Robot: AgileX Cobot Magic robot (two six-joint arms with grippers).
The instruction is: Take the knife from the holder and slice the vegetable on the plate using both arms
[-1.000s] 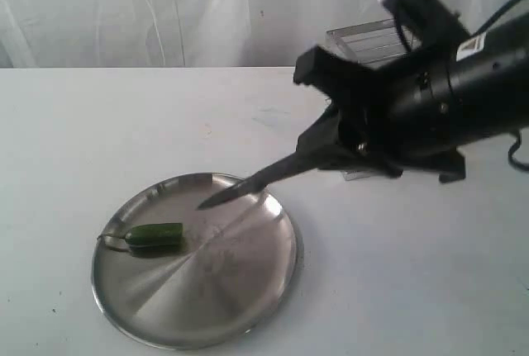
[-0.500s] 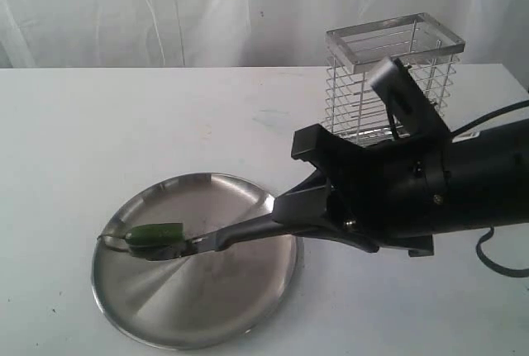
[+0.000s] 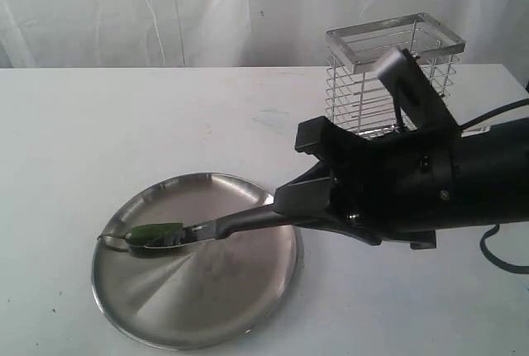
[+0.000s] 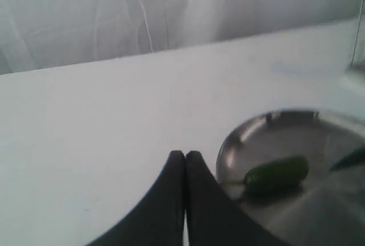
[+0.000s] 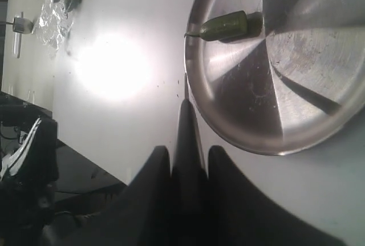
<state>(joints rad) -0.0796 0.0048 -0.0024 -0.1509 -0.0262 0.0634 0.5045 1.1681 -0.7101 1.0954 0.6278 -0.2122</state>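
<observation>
I had the right claw (image 3: 307, 206) pinching the knife (image 3: 231, 224) by its handle so the blade reached ahead to the pepper (image 3: 154, 233) on the plate (image 3: 207, 298), contact unclear, while the left claw (image 4: 185, 156), pressed together and empty, hung near the plate's rim.

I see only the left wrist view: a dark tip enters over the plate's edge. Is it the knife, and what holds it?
Observer: Yes, the knife; the right end effector is closed on it.
Operator: Does the blade reach the vegetable?
Observer: In the exterior view its tip meets the end away from the stem; contact I cannot confirm.
Operator: What else stands nearby?
Observer: The holder, upright, beyond the right end effector, off the plate.
</observation>
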